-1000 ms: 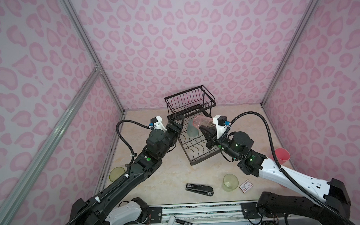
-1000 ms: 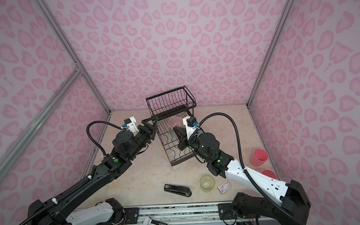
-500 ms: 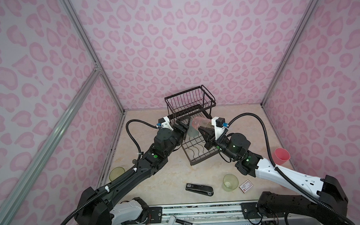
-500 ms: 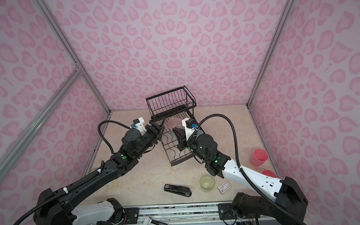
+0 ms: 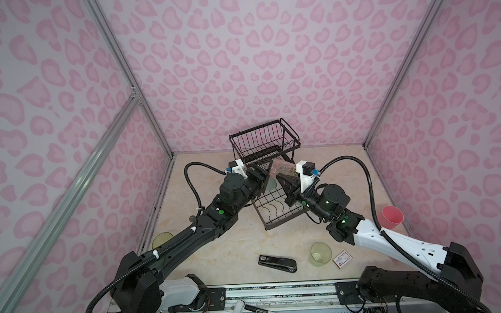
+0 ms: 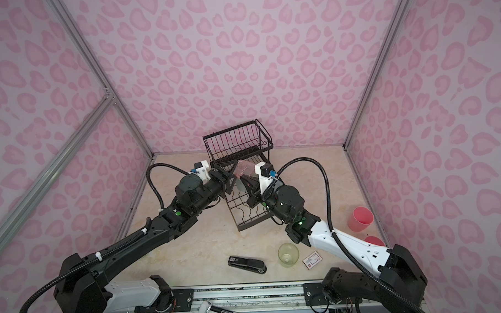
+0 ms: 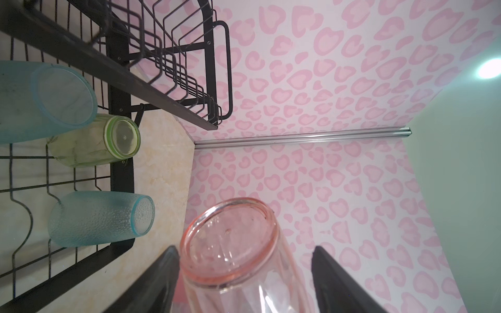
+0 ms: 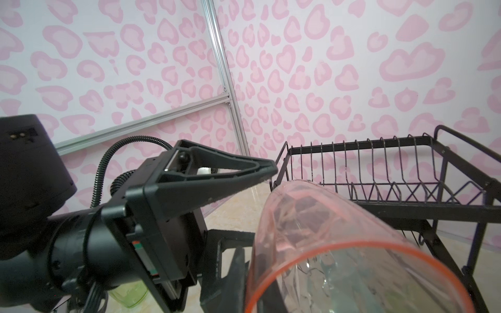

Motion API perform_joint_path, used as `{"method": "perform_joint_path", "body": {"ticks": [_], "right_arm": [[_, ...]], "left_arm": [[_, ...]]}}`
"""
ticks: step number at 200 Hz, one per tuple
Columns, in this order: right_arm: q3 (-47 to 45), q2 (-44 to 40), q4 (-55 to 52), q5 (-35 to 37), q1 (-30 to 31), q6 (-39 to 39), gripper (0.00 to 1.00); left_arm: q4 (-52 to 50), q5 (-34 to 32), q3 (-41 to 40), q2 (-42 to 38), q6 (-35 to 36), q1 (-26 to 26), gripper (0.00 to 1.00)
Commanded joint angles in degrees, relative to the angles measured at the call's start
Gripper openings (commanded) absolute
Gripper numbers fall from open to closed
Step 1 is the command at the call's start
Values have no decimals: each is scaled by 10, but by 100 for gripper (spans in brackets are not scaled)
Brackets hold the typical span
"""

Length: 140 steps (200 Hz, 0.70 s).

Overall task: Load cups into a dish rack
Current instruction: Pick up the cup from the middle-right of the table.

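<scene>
A clear ribbed pink cup [image 5: 284, 171] hangs tilted over the black wire dish rack [image 5: 264, 142], just in front of its raised basket. My right gripper [image 5: 287, 184] is shut on this cup's rim, one finger [image 8: 238, 276] outside the wall. My left gripper [image 7: 244, 248] is open, its fingers on either side of the pink cup's [image 7: 230, 244] base, with a gap on one side. In the rack's lower tray [image 7: 122, 173] lie a smooth teal cup [image 7: 43, 100], a yellow-green cup [image 7: 95, 141] and a textured teal cup [image 7: 97, 216].
On the table stand a yellow-green cup [image 5: 321, 253] beside a black stapler [image 5: 277, 263] and a small card [image 5: 342, 258]. An opaque pink cup [image 5: 392, 215] sits at the right wall, another [image 6: 374, 240] nearer the front. A yellow-green cup [image 5: 162, 239] is by the left wall.
My left gripper has moved right to the pink cup, and its fingers now straddle the base. It has opened slightly wider. The right gripper has kept its hold on the cup.
</scene>
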Motion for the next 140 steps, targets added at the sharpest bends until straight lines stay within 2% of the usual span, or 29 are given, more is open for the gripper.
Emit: {"method": "perform_joint_path", "body": {"ticks": [1, 56, 140], "right_arm": [[-2, 4, 29, -20, -1, 5, 0], [9, 14, 29, -46, -5, 8, 0], [16, 13, 20, -79, -8, 20, 0]], "left_arm": [[27, 33, 19, 11, -1, 0, 79], [27, 65, 42, 33, -1, 0, 80], [32, 73, 58, 48, 11, 1, 82]]}}
